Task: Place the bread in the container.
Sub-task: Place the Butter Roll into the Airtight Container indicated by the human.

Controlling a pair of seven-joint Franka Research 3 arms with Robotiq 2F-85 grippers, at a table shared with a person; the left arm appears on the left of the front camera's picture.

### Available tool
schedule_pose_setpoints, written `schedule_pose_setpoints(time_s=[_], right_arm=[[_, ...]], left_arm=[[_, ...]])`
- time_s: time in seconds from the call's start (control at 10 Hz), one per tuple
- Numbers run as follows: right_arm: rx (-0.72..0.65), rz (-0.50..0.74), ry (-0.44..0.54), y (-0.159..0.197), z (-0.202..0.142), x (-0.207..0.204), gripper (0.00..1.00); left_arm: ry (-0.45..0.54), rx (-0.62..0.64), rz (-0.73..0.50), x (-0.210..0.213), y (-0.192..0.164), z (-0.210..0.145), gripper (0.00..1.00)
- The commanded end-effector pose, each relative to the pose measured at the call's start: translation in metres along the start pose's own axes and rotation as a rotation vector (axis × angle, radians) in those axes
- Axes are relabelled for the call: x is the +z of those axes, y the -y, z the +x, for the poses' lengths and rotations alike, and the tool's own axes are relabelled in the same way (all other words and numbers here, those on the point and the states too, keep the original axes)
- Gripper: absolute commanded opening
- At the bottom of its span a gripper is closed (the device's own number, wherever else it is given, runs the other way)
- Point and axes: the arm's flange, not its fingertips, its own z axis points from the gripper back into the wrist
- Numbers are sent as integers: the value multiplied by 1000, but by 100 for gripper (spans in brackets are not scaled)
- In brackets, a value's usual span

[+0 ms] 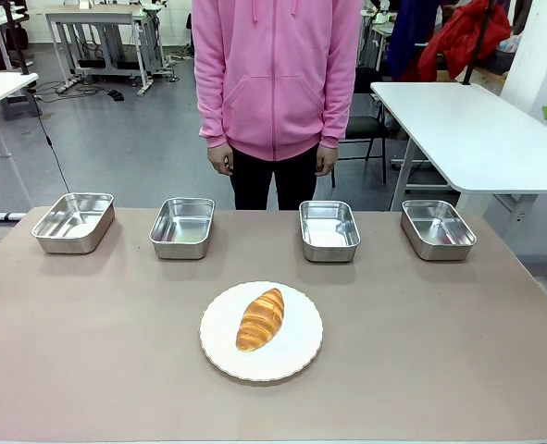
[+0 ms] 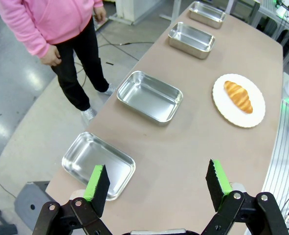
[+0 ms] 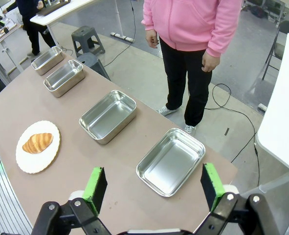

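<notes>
The bread (image 1: 260, 318) is a golden-brown ridged roll lying on a round white scallop-edged plate (image 1: 296, 356) at the table's middle front; it also shows as bread (image 2: 238, 96) and bread (image 3: 37, 142) in the wrist views. Four shiny steel containers stand in a row along the far edge: container (image 1: 73, 222), container (image 1: 182, 227), container (image 1: 329, 229), container (image 1: 437, 228), all empty. My left gripper (image 2: 158, 186) hangs open high above the table's left end. My right gripper (image 3: 154, 186) hangs open high above the right end. Neither touches anything.
A person in a pink hoodie (image 1: 275, 74) stands at the far side with both hands down at the sides. A white table (image 1: 472, 129) stands behind on the right. Bare table surface lies around the plate.
</notes>
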Motion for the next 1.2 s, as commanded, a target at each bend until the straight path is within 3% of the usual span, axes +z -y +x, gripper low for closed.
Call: schedule_pose_setpoints(time_s=[0.0,1.1], right_arm=[[8,5,23,1,2,-1,100],[8,5,23,1,2,-1,100]], left_arm=[[8,-5,-4,1,1,1,100],[8,-5,-4,1,1,1,100]])
